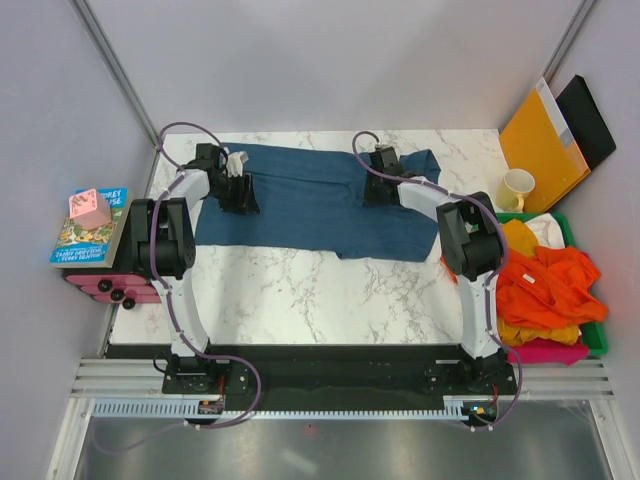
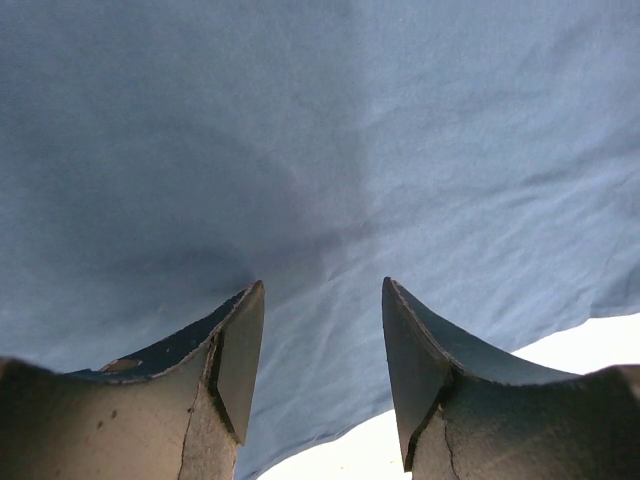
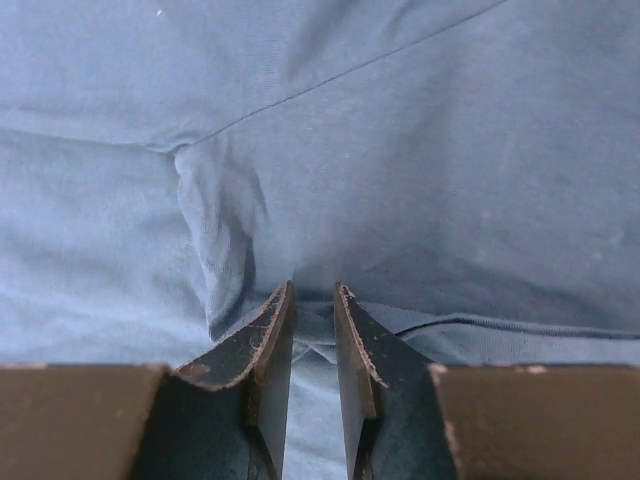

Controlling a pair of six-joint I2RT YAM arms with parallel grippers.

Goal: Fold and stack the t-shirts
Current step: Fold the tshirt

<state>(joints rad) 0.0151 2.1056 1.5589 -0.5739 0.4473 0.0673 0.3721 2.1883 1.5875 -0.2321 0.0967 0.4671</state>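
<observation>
Top external: flat, faintly creased dark teal-blue t-shirt (image 1: 310, 205)

Only readable thing I can spot is the book (image 1: 85, 240) at the far left. A pink block (image 1: 90, 208) covers part of the cover, leaving "...OREY" and "...USE" up top and "TERRY DENTON" along the bottom. Nothing else is legible.

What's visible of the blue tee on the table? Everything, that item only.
The blue tee is dark teal, soft-looking cloth, spread mostly flat on the far half of the marble table, lengthwise left to right, with what looks like a sleeve poking out far right. A seam and a puckered wrinkle show close up. The left claw stands open over it; the right claw is slightly open over a fold by a hem.
</observation>
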